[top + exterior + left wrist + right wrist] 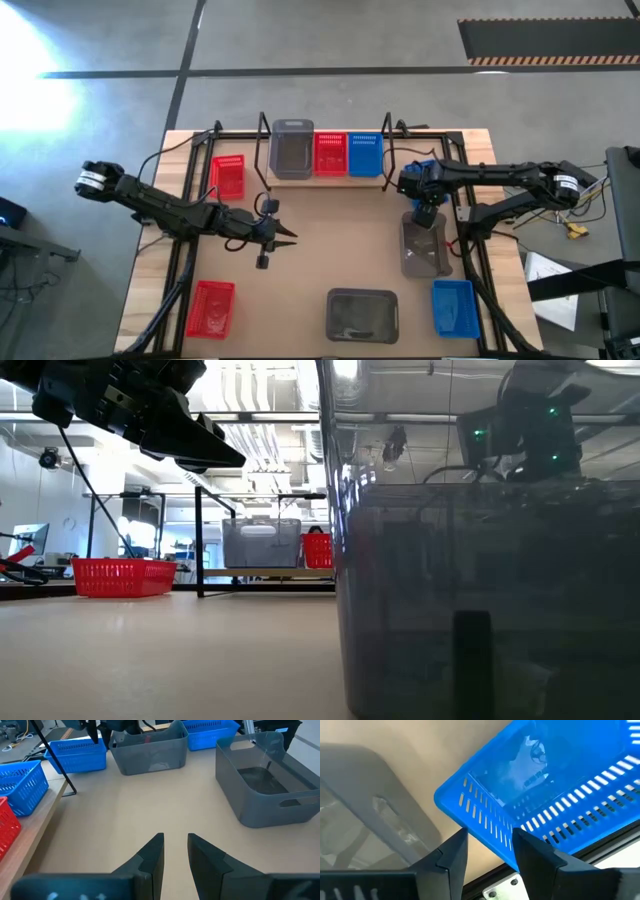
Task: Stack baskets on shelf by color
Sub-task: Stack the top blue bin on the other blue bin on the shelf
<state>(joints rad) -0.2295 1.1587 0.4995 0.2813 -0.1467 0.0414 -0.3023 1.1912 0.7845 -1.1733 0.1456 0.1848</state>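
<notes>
The shelf [325,178] stands at the table's far edge and carries a grey basket [292,150], a red basket [330,153] and a blue basket [364,155] side by side. My right gripper [490,847] is by the shelf's right end, part open at another blue basket [545,775], beside a grey basket [424,248]. My left gripper [175,845] hovers over the middle of the table, empty, with a narrow gap between its fingers. Two red baskets [229,175] [211,308], a grey one [362,314] and a blue one [453,305] rest on the table. My right gripper has a slotted side wall of the blue basket, near a corner [487,827], between its two fingers. The basket sits tilted in the wrist view. Whether any part of it rests on the table, I cannot tell.
The shelf's black wire end loops [262,150] [388,150] rise at both ends. Black frame rails [185,250] run along the table's left and right sides. In the low view the near grey basket [480,600] blocks the right half. Bare tabletop lies at the centre.
</notes>
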